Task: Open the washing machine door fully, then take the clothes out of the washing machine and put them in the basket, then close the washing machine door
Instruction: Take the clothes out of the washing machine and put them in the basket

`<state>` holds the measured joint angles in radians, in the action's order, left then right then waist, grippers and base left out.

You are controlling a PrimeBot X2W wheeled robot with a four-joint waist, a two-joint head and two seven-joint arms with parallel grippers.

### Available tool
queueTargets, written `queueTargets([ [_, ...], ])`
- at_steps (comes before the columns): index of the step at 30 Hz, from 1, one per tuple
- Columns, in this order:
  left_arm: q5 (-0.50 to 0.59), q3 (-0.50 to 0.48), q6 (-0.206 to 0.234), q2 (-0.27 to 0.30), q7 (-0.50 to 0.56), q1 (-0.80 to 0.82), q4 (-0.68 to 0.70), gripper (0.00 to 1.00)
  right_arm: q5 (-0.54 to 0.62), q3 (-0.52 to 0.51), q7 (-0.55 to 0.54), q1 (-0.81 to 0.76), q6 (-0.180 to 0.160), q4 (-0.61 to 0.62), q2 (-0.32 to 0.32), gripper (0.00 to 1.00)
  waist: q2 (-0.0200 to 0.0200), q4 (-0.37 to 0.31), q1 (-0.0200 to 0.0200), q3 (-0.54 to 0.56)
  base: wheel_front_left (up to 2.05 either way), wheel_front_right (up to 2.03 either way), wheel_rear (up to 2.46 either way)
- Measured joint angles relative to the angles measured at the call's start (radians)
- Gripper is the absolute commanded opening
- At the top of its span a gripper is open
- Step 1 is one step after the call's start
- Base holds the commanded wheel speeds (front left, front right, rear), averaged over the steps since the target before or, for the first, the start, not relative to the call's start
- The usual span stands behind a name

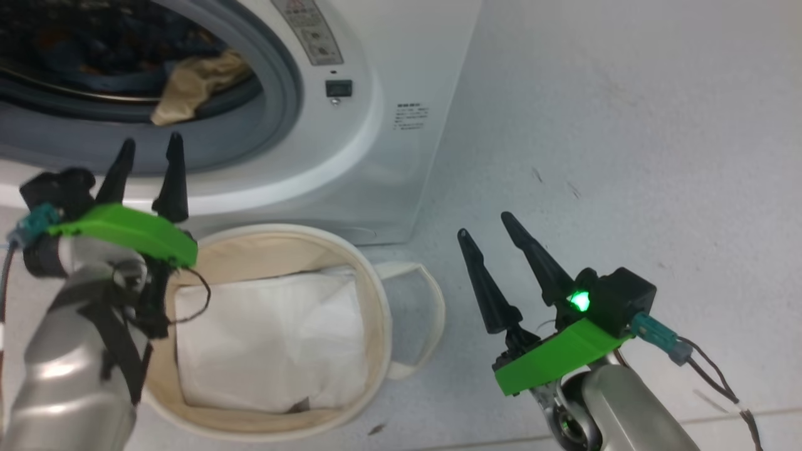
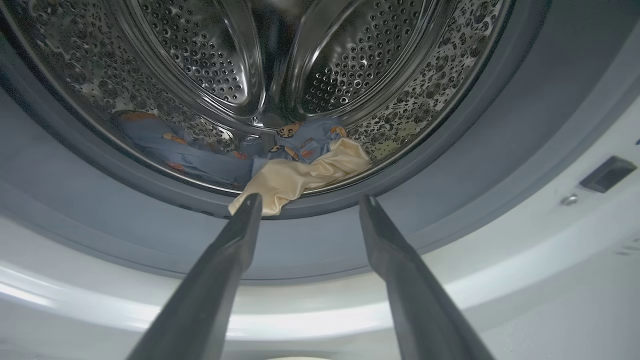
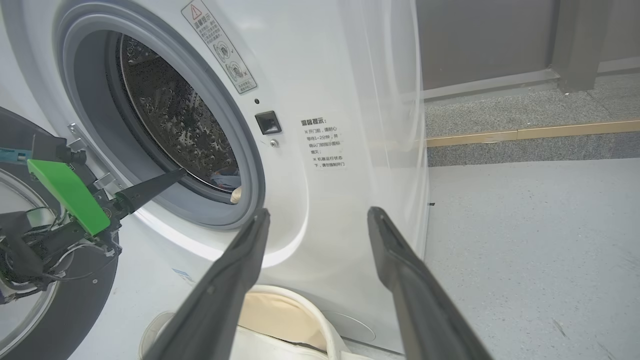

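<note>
Currently, both end effectors stand spread wide and carry nothing. The washing machine door (image 3: 97, 300) stands open at 9 o'clock of the opening, close beside the left gripper (image 1: 152, 141); a wide swing may strike it. That gripper aims at the gasket (image 2: 150, 235) at 6 o'clock of the opening; if you enter low, a finger (image 2: 220, 265) likely digs into the rubber. If you pinch only the cream flap, the clothes (image 2: 300, 175) may slip free and drop short of the basket (image 1: 250, 250), set at 6 o'clock below the opening. A white sheet (image 1: 269, 338) lies in the basket, so a loose drop may spill over the rim. The right gripper (image 1: 485, 224) hovers at 3 o'clock of the basket, well apart from the washing machine (image 1: 376, 125); keep it off the transfer path. The clothes lie at 6 o'clock in the drum (image 2: 210, 60): crumpled blue fabric with orange bears, cream reverse draped over the drum lip onto the gasket.
</note>
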<state>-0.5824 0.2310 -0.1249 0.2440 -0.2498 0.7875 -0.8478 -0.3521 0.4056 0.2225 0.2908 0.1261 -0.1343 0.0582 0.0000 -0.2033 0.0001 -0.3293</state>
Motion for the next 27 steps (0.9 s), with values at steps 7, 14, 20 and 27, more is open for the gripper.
queueTargets([
  [7, -0.065, 0.082, 0.0, 0.056, 0.007, 0.136, -0.075, 1.0, 0.02, -0.002, 0.009, 0.009, 0.0, 0.034, 0.0, 1.0, 0.0, -0.034, 0.0, -0.076, 0.0, 0.0, 0.0],
  [14, -0.13, 0.153, 0.0, 0.095, 0.053, 0.25, -0.134, 1.0, 0.03, -0.002, 0.017, 0.009, 0.0, 0.072, 0.0, 1.0, 0.0, -0.069, 0.0, -0.143, 0.0, 0.0, 0.0],
  [20, -0.155, 0.21, 0.0, 0.151, 0.121, 0.352, -0.204, 1.0, 0.039, -0.007, 0.026, 0.008, 0.0, 0.107, 0.0, 1.0, 0.0, -0.099, 0.0001, -0.204, 0.0, 0.0, 0.0],
  [27, -0.176, 0.245, 0.0, 0.176, 0.199, 0.435, -0.267, 1.0, 0.044, -0.028, 0.027, 0.005, 0.0, 0.142, 0.0, 1.0, 0.0, -0.13, 0.0001, -0.254, 0.0, 0.0, 0.0],
])
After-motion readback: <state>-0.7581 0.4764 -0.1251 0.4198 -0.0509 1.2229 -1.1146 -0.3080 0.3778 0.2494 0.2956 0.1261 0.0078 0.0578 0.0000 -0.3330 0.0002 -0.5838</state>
